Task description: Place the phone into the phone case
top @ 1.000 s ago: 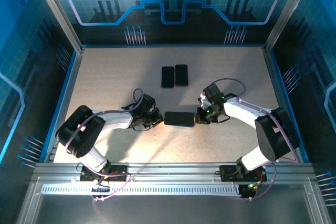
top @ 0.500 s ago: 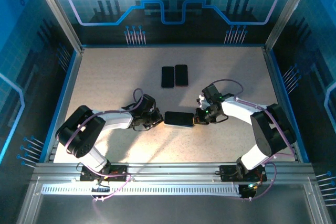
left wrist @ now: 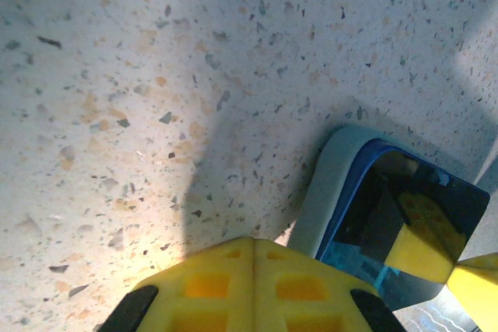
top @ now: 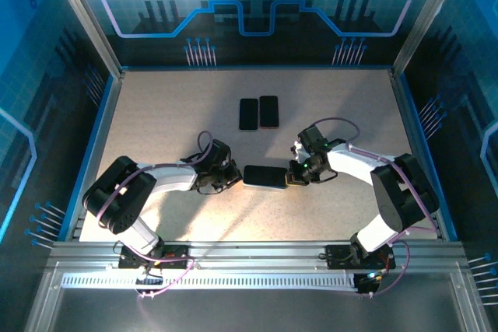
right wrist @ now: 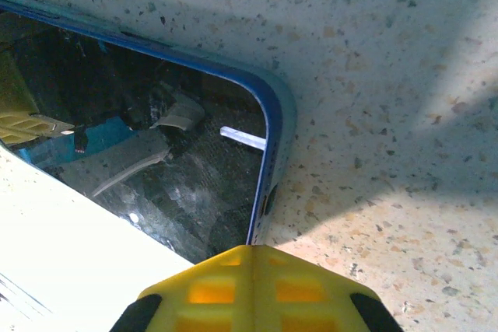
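Note:
A dark phone (top: 264,176) with a blue edge lies flat, screen up, in the middle of the table. It sits inside a pale grey case, whose rim (left wrist: 336,192) wraps its near corner in the left wrist view. My left gripper (top: 232,178) is shut, its yellow tips (left wrist: 253,243) low on the table at the case's left end. My right gripper (top: 294,177) is also shut, tips (right wrist: 253,249) against the phone's (right wrist: 163,169) right end by the blue corner (right wrist: 274,145). Neither gripper holds anything.
Two more dark phone-shaped items (top: 248,113) (top: 268,111) lie side by side farther back on the speckled table (top: 156,114). Blue walls with metal posts surround the table; the arms' bases stand at the near rail.
My right gripper has crept a little to the left, closing onto the phone's right end. The left arm and the phone have hardly moved.

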{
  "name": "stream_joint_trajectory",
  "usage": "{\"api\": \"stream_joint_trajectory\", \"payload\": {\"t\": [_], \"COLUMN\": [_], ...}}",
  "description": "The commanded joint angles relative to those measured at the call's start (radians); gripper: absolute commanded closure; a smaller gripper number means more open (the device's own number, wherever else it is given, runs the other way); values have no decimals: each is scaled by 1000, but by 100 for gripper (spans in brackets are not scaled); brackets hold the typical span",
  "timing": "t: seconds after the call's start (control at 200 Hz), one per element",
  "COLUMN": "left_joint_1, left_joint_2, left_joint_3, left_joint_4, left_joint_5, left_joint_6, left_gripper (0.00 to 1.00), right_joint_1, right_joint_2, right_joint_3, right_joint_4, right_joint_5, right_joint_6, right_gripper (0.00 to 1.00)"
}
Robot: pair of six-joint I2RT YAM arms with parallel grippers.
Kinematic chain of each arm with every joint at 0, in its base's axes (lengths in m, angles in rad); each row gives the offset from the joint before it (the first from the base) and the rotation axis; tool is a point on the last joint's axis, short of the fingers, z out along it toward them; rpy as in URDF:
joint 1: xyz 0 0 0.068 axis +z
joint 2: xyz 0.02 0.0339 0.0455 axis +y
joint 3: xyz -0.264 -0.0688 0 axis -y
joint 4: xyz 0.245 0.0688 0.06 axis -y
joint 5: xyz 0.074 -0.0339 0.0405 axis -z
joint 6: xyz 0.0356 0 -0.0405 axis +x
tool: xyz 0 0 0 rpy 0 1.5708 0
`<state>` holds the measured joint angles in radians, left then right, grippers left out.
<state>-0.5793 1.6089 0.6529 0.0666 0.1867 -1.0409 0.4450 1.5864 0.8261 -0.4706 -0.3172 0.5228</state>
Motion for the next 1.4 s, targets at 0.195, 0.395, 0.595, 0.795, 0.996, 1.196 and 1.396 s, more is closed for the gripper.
{"api": "stream_joint_trajectory", "payload": {"t": [0.195,0.395,0.595,0.795,0.996,1.196,1.396], "left_joint_1": [-31,-33,-30,-29,-28,-29,-29], "left_joint_2": [31,22,2,-8,-3,-1,0], "left_joint_3": [12,10,-7,-12,-10,-9,-6], "left_joint_4": [-48,-72,-101,-108,-107,-106,-110], "left_joint_5": [10,-15,-51,-62,-62,-64,-63], "left_joint_6": [8,16,18,19,17,15,15], "left_gripper": [94,95,95,95,95,95,95], "right_joint_1": [49,49,47,45,45,45,45], "right_joint_2": [5,-15,-43,-43,-39,-24,-14], "right_joint_3": [10,23,48,77,59,24,16], "right_joint_4": [24,-8,-60,-76,-67,-59,-58], "right_joint_5": [-52,-37,5,19,14,13,24], "right_joint_6": [20,1,-36,-55,-50,-48,-51], "right_gripper": [95,95,95,96,96,96,96]}}
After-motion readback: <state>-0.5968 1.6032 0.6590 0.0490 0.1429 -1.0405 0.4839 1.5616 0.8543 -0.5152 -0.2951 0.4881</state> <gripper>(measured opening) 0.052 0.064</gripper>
